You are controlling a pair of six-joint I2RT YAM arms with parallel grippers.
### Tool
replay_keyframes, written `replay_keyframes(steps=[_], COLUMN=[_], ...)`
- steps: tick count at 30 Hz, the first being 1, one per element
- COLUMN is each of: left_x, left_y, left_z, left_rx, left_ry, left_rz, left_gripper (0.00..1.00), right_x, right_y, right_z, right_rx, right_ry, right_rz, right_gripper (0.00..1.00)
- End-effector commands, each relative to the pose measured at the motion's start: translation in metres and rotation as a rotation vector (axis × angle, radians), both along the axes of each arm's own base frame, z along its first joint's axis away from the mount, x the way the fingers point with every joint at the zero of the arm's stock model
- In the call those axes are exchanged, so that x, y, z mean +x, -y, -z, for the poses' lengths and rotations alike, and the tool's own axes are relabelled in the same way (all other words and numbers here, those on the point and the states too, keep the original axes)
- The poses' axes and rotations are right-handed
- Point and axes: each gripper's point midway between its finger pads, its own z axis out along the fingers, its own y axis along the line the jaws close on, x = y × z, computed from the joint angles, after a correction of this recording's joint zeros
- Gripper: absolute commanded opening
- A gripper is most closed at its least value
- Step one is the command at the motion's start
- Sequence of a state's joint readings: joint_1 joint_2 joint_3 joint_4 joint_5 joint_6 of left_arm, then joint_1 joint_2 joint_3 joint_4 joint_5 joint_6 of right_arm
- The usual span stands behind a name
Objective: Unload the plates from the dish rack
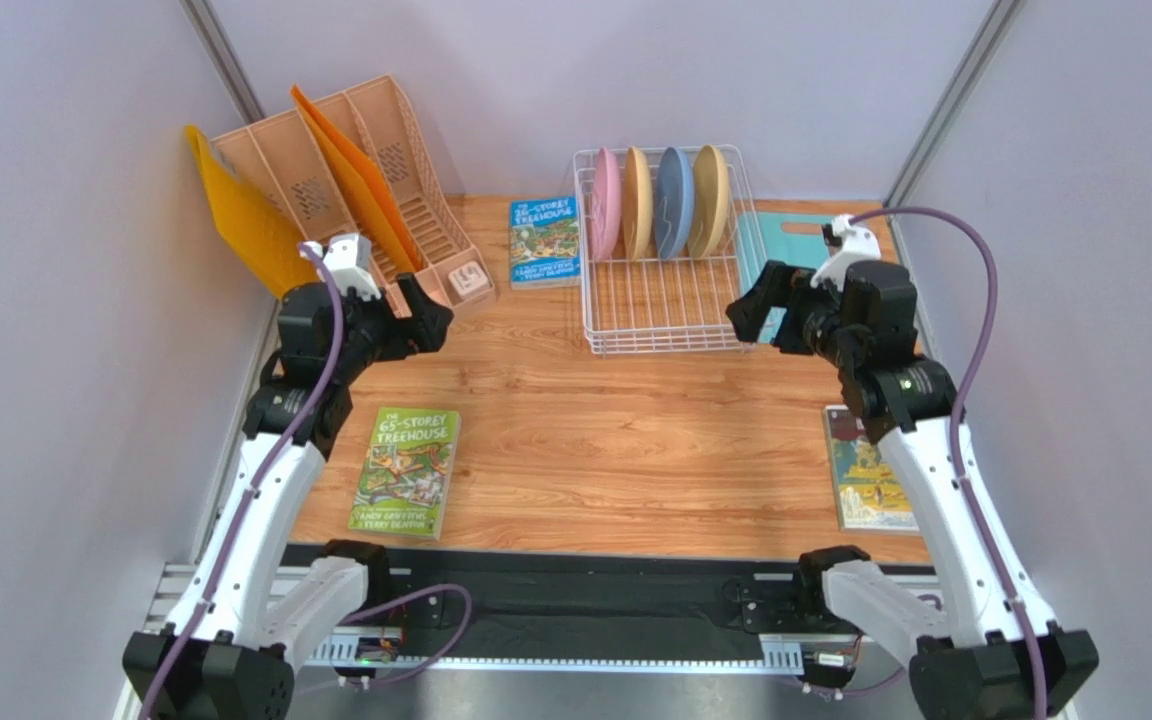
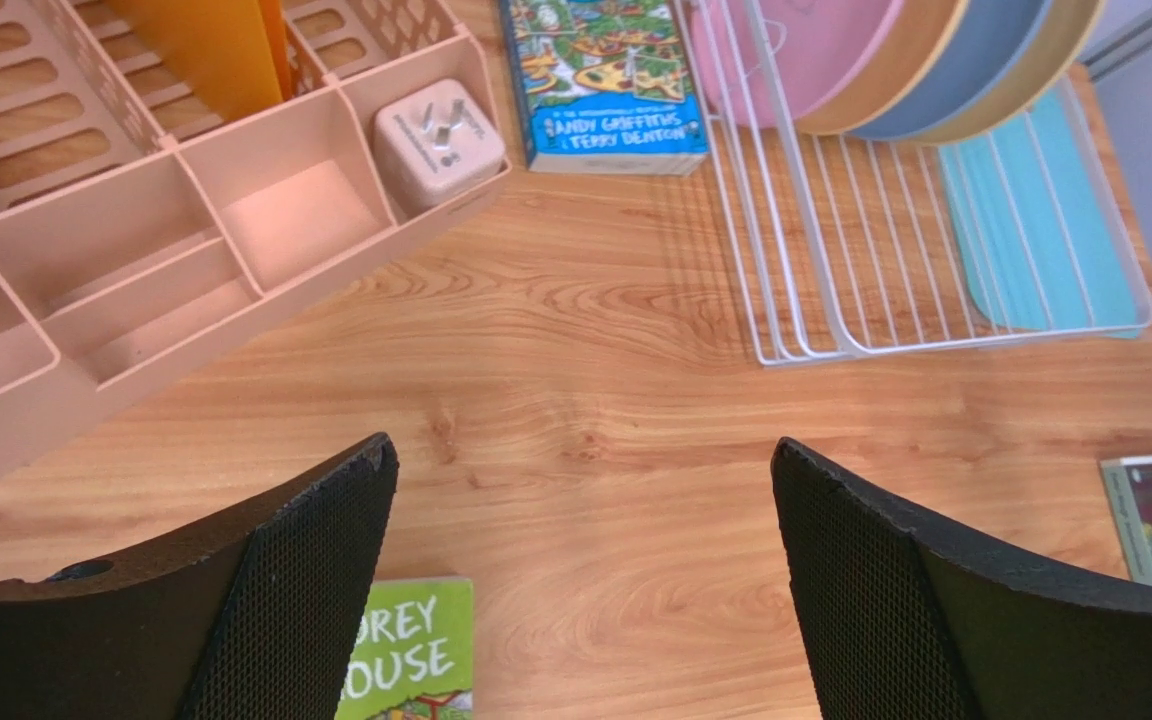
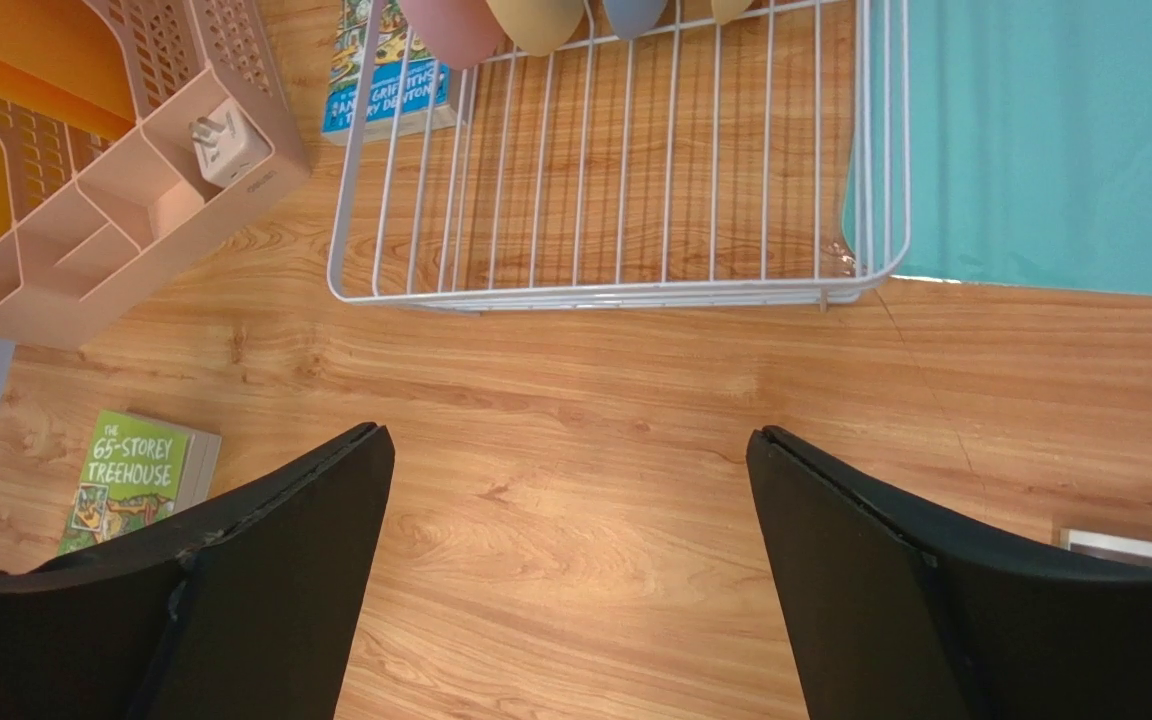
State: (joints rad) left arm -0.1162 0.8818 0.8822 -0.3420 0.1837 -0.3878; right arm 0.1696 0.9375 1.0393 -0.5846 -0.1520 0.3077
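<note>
Standing on edge in the dish rack [image 1: 666, 309] are four plates [image 1: 672, 203]; left pincer [image 2: 579, 468] and right pincer [image 3: 566, 450] hang spread, empty.

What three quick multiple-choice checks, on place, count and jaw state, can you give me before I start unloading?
1. Where in the dish rack do the plates stand? A far end; B near end; C flat in the middle.
2. How many plates does it hold? A two; B three; C four.
3. How are both arms' jaws? A open and empty; B left shut on a plate; C right shut on the rack.

1 A: they stand upright at the far end, and the near wires are bare.
2 C: the top view shows four side by side.
3 A: each wrist view shows jaws wide apart over the table.
</note>
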Motion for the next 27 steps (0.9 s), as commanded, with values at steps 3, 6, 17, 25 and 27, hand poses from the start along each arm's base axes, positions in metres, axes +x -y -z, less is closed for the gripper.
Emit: replay_keyframes(steps=[3,6,17,25,27], left_x=[0.017,0.023,0.031,0.025,0.026], left_y=[0.017,0.028,-0.016,-0.039,-0.038], left_z=[-0.016,-0.006,0.017,0.037,0.043], left_rx=[-0.054,-0.097,0.029,0.075,0.076], left_ry=[0.019,0.004,-0.029,-0.040,-0.051], left_rz=[0.068,0.117,-0.119,-0.233,-0.234], left_gripper=[1.00,0.99,0.99,1.00,0.99], right_x=[0.056,0.085,0.137,0.190,0.203], right_y=[-0.018,-0.030,-0.096,-0.143,-0.151], right_z=[-0.062,-0.052,-0.048,-0.046,-0.029], right_rx=[-0.029,-0.107,-0.291,-0.403,-0.441], right_ry=[0.113,0.036,0.039,0.069,0.052], right_rz=[-0.062,-0.073,-0.045,-0.019,-0.027], right_gripper=[0.92,0.81,0.79,0.72,0.71])
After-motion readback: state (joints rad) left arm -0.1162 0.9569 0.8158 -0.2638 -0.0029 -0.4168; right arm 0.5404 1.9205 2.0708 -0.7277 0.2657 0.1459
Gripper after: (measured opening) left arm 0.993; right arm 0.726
